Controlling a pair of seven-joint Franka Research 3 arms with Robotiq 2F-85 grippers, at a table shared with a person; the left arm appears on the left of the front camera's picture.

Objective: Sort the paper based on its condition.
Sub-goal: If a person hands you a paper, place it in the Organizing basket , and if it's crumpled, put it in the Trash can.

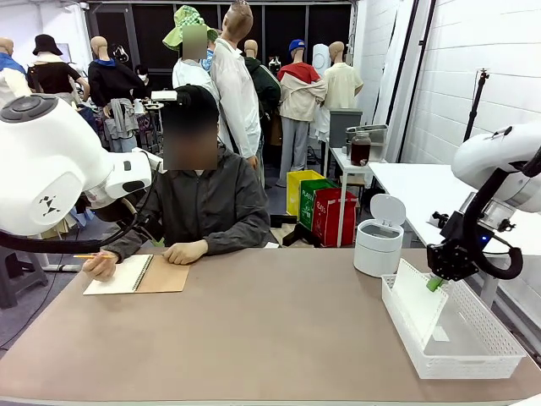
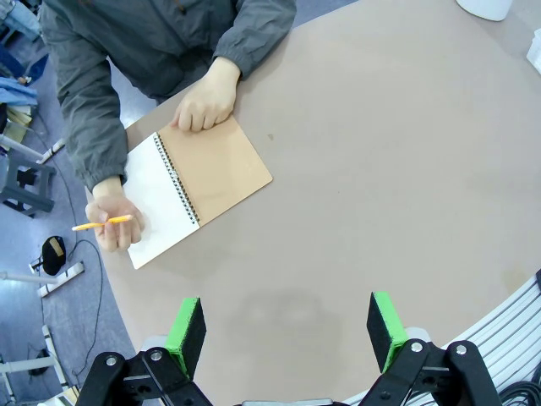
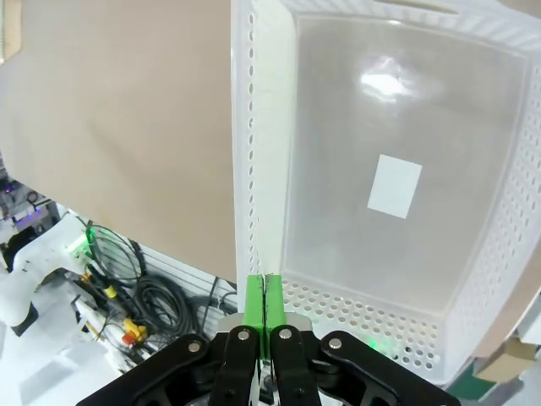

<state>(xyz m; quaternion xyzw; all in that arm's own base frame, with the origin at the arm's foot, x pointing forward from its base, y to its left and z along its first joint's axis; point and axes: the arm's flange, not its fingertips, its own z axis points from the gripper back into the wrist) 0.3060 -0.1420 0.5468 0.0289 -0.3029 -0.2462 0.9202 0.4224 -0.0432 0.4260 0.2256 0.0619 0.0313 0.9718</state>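
Note:
My right gripper is shut on the upper edge of a smooth flat sheet of paper. The sheet hangs tilted over the left wall of a white perforated basket, with its lower part inside. In the right wrist view the paper runs edge-on straight up from the closed green pads, along the basket's wall. High over the brown table hangs my left gripper, open with nothing between its fingers.
A person sits at the far side with a tan spiral notebook, holding a pencil. A small white lidded bin stands behind the basket. A small white label lies on the basket floor.

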